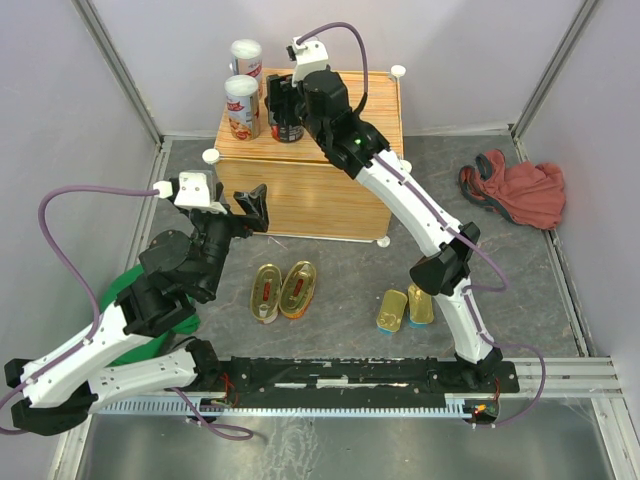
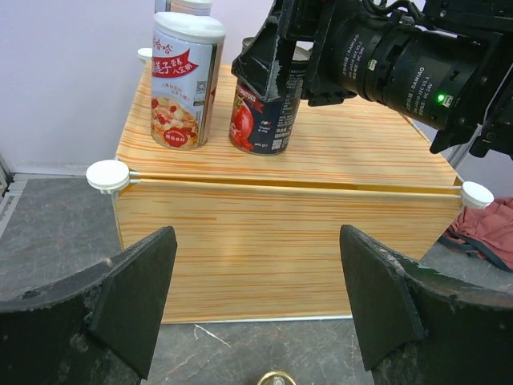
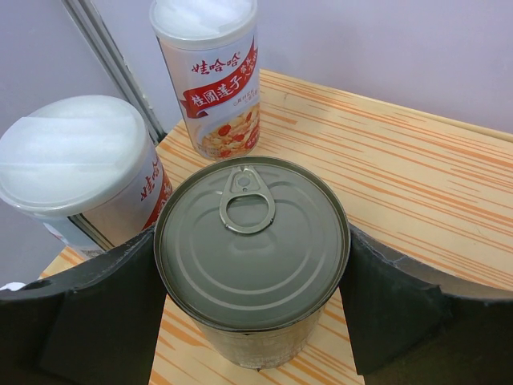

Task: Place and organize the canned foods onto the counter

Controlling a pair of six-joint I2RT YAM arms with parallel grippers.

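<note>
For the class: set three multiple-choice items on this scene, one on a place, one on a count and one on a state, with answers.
1. The dark tin stands: A on the wooden box; B on a cloth; C on a shelf.
2. Tins lying on the grey table: A two; B four; C six.
3. The left pincer is: A open, empty; B shut on a tin; C holding a cloth.
Answers: A, it sits atop the box; B, two oval tins plus two rectangular tins; A, nothing lies between its spread fingers.
</note>
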